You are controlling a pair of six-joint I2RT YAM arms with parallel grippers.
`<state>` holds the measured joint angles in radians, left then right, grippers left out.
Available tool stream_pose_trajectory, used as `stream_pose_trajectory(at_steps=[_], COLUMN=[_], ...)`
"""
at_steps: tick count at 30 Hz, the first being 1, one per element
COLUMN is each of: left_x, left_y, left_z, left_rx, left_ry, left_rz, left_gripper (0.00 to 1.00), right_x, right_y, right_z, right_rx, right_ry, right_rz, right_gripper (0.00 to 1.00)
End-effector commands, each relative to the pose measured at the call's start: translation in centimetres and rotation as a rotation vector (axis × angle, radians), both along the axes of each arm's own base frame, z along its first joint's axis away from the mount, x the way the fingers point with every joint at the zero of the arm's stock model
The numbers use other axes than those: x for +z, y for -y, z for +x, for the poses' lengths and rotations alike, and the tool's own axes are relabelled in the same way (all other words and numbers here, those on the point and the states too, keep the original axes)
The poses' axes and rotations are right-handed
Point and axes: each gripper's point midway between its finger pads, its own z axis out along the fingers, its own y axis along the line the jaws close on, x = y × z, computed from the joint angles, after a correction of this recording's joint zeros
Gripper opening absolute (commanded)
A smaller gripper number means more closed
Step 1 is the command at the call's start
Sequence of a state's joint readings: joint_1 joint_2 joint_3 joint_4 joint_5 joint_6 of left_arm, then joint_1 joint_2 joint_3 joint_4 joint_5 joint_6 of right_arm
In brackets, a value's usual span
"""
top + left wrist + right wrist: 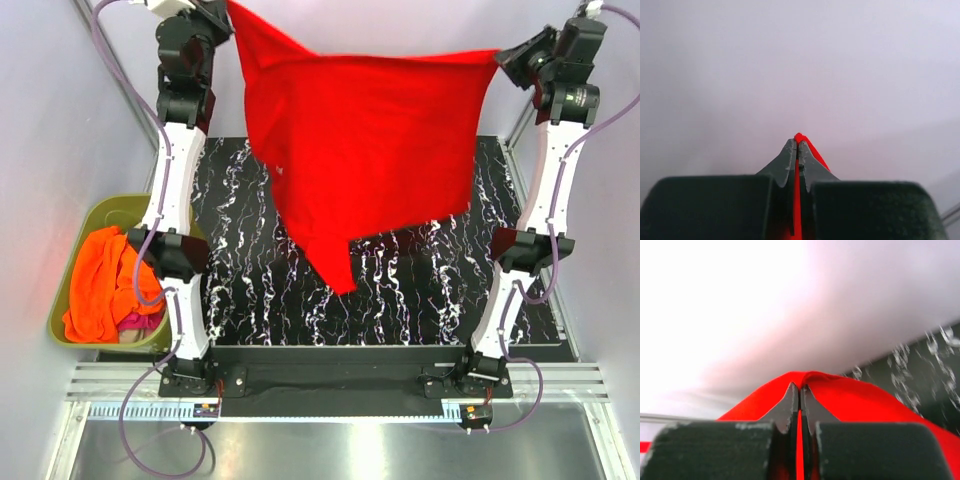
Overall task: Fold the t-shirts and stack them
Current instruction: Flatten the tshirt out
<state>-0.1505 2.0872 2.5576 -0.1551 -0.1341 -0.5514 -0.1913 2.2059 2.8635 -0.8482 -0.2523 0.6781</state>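
A bright red soft-cloth t-shirt point(370, 140) hangs spread in the air between the two raised arms, above the black, white-veined marble-pattern worktop point(430, 290). The left hand point(798, 145) is clamped shut on one upper edge of the shirt, with red cloth showing between its fingers. The right hand point(800, 388) is likewise closed on the opposite upper corner. One lower part of the shirt dangles to a point over the middle of the worktop. At the left, beside the worktop, an olive-green plastic tub point(62, 312) holds a crumpled orange t-shirt point(100, 280) lying on a magenta cloth point(135, 322).
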Motion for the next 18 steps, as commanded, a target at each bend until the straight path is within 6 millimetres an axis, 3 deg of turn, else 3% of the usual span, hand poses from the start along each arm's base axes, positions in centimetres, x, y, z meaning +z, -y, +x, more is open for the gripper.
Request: stream_pose_trajectory(at_steps=[1, 3, 4, 5, 6, 7, 8, 9, 10, 11, 12, 13, 14, 15, 16, 17, 18], left_x=[11.6, 15.3, 16.3, 17.1, 18.4, 18.5, 18.8, 19.7, 19.1, 19.0, 20.1, 18.4, 17.6, 18.7, 15.5, 13.8, 14.2], left_y=[-3.8, -6.2, -6.6, -6.8, -6.8, -6.6, -6.3, -5.6, -6.2, -6.2, -6.5, -6.8, -7.3, -7.5, -8.1, -8.4, -8.7], left_z=[-5.5, -9.2, -10.3, -11.2, -13.0, -13.5, -14.1, -15.8, -15.7, -16.0, -18.6, -17.5, -17.7, -21.4, -19.6, -19.8, -23.0], left_rx=[0.003, 0.005, -0.006, -0.019, -0.041, -0.053, -0.073, -0.112, -0.117, -0.131, -0.140, -0.130, -0.113, -0.097, -0.078, -0.062, -0.034], left_ry=[0.402, 0.528, 0.558, 0.582, 0.611, 0.610, 0.613, 0.625, 0.599, 0.587, 0.606, 0.543, 0.508, 0.536, 0.444, 0.385, 0.393], left_rz=[-0.151, -0.225, -0.228, -0.226, -0.210, -0.194, -0.179, -0.165, -0.146, -0.146, -0.136, -0.138, -0.135, -0.135, -0.146, -0.151, -0.147], left_gripper=[0.00, 0.00, 0.00, 0.00, 0.00, 0.00, 0.00, 0.00, 0.00, 0.00, 0.00, 0.00, 0.00, 0.00, 0.00, 0.00, 0.00], right_x=[8.9, 10.5, 13.9, 14.8, 13.9, 16.2, 15.3, 15.8, 17.2, 17.5, 16.5, 17.2, 14.8, 13.9, 14.4, 10.6, 9.1], right_y=[0.8, 1.1, 0.8, 0.7, 1.0, 1.0, 1.3, 1.4, 1.1, 0.9, 0.8, 0.0, 0.0, -0.6, -1.3, -1.5, -1.9], right_z=[-3.4, -4.0, -6.8, -7.6, -7.3, -10.1, -10.1, -11.0, -13.0, -13.8, -13.8, -15.6, -15.1, -15.6, -17.8, -17.2, -17.8], right_rx=[-0.062, -0.081, -0.094, -0.103, -0.115, -0.147, -0.163, -0.177, -0.184, -0.180, -0.172, -0.155, -0.149, -0.125, -0.112, -0.099, -0.089], right_ry=[0.234, 0.283, 0.357, 0.382, 0.367, 0.417, 0.393, 0.403, 0.435, 0.441, 0.414, 0.429, 0.368, 0.346, 0.359, 0.270, 0.237], right_rz=[-0.012, -0.024, -0.045, -0.048, -0.045, -0.063, -0.063, -0.067, -0.075, -0.080, -0.078, -0.062, -0.039, -0.014, -0.003, 0.024, 0.040], right_gripper=[0.00, 0.00, 0.00, 0.00, 0.00, 0.00, 0.00, 0.00, 0.00, 0.00, 0.00, 0.00, 0.00, 0.00, 0.00, 0.00, 0.00])
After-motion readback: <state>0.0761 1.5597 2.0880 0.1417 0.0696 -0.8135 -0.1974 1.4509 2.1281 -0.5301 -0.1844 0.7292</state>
